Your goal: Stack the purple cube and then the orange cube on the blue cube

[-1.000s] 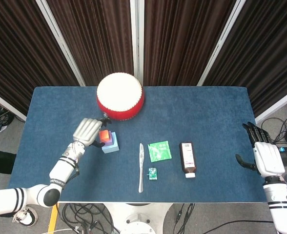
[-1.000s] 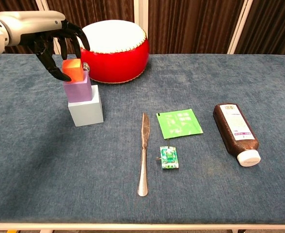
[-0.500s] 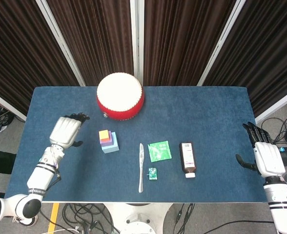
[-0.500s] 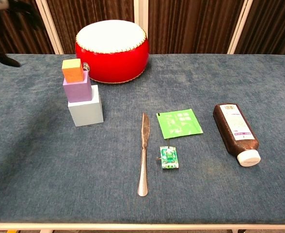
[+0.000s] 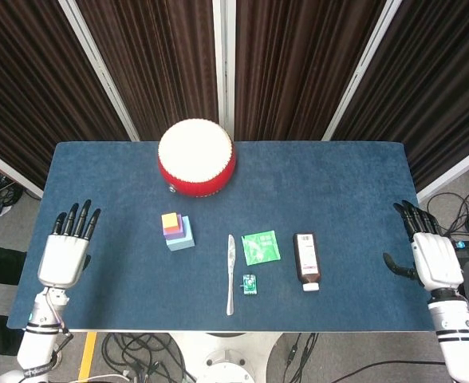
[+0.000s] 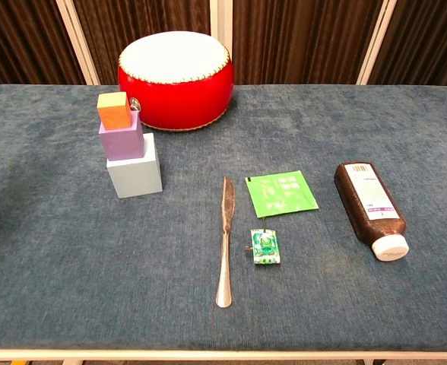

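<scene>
Blue cloth covers the table, which carries the following.

Cube stack, left of centre: blue cube at the bottom, purple cube resting on it, orange cube on top. All three touch in one upright column, each smaller than the one below; seen from the chest view the upper two sit toward the far left of the cube beneath.

Red drum with a white top: far side of the table, just behind and to the right of the stack.

Metal knife: near centre, lying lengthwise, blade toward the far side.

Green packet: flat, just right of the knife.

Small green circuit board: just near of the packet.

Brown bottle with white cap: on its side, right of the packet, cap toward the near edge.

Left hand: at the left edge of the table, well apart from the stack, fingers straight and spread, holding nothing.

Right hand: over the right edge, fingers extended and apart, holding nothing.
</scene>
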Robot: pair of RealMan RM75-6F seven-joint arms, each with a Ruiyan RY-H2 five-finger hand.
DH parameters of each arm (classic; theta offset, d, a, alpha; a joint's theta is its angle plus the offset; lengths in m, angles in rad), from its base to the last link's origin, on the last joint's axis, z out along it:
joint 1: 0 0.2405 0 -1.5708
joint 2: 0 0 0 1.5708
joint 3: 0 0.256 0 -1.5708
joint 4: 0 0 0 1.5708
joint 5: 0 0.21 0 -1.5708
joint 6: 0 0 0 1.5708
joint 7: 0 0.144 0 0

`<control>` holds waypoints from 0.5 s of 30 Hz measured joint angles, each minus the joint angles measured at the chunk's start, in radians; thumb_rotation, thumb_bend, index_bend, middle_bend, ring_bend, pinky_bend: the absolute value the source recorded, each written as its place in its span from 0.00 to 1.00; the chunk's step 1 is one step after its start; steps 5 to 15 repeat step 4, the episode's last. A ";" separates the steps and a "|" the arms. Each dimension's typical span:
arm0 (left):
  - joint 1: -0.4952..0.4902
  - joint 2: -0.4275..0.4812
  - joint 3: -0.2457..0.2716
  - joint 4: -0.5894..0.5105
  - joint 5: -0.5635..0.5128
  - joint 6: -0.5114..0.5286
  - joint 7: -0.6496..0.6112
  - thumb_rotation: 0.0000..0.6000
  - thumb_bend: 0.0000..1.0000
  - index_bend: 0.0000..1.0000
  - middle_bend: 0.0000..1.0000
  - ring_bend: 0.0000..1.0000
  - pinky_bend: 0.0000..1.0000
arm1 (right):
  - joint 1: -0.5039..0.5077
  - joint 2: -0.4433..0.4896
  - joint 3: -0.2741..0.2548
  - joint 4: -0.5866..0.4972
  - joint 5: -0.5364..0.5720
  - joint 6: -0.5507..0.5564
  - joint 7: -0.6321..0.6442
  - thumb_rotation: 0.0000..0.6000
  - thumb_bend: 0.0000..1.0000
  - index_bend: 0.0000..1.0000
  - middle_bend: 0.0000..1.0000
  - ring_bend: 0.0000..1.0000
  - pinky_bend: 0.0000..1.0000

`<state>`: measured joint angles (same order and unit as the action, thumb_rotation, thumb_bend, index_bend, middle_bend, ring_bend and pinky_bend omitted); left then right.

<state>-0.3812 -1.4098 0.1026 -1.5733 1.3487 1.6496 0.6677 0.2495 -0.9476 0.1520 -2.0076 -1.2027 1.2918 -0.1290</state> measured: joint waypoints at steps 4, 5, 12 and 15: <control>0.035 -0.005 0.004 0.018 0.021 -0.005 -0.025 1.00 0.09 0.14 0.08 0.08 0.21 | 0.000 -0.002 -0.002 0.000 -0.003 0.000 -0.003 1.00 0.22 0.00 0.00 0.00 0.00; 0.035 -0.005 0.004 0.018 0.021 -0.005 -0.025 1.00 0.09 0.14 0.08 0.08 0.21 | 0.000 -0.002 -0.002 0.000 -0.003 0.000 -0.003 1.00 0.22 0.00 0.00 0.00 0.00; 0.035 -0.005 0.004 0.018 0.021 -0.005 -0.025 1.00 0.09 0.14 0.08 0.08 0.21 | 0.000 -0.002 -0.002 0.000 -0.003 0.000 -0.003 1.00 0.22 0.00 0.00 0.00 0.00; 0.035 -0.005 0.004 0.018 0.021 -0.005 -0.025 1.00 0.09 0.14 0.08 0.08 0.21 | 0.000 -0.002 -0.002 0.000 -0.003 0.000 -0.003 1.00 0.22 0.00 0.00 0.00 0.00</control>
